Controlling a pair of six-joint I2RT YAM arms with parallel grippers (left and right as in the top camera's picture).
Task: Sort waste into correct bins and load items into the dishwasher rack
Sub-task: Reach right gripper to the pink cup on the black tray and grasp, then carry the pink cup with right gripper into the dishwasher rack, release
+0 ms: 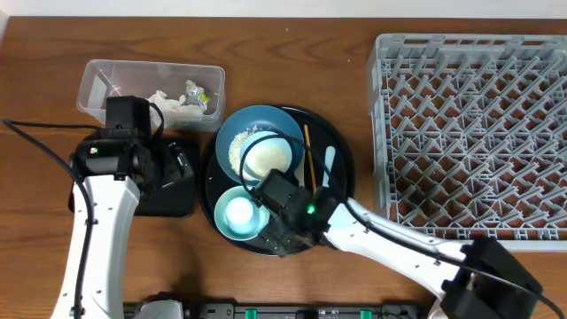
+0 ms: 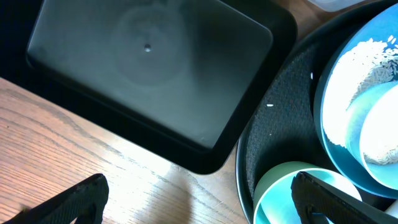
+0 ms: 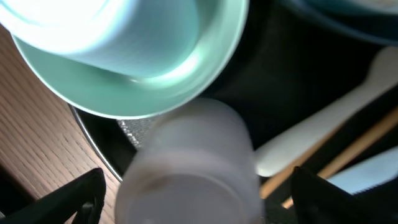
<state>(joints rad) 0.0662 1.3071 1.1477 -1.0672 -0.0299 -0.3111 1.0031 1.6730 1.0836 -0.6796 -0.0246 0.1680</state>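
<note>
1. While hanging over a rounded corner of the shallow black rectangular tray (image 2: 149, 81), spread wide and gripping nothing: left end effector (image 2: 199, 186), with bare wooden desk (image 2: 74, 149) under 1 finger and the mint-green bowl (image 2: 273, 180) under the other.
2. Right end effector (image 3: 198, 180): low over the large round black tray (image 3: 292, 93), its 2 fingers set wide on either side of the pale pink cup (image 3: 186, 155), a thin gap showing on each side. Cup blurred, so upright or lying cannot be told. Just beside the mint-green bowl.
3. Mint-green bowl on the near-left part of the round tray, with the light-blue cup (image 1: 239, 213) inside it.
4. Big dark-blue bowl (image 1: 266, 120) on the far part of the same tray, holding loose white rice (image 1: 235, 146) and the small white bowl (image 1: 266, 159).
5. Wooden chopsticks (image 1: 308, 155) and white plastic cutlery (image 1: 329, 167) side by side on the round tray, right of the dark-blue bowl.
6. Clear rectangular tub (image 1: 97, 84) at the far left of the desk, holding the crumpled white napkin (image 1: 168, 102) and a small shiny wrapper (image 1: 197, 91).
7. Light-grey dishwasher rack (image 1: 469, 133) on the right of the desk, near the round tray but not touching it.
</note>
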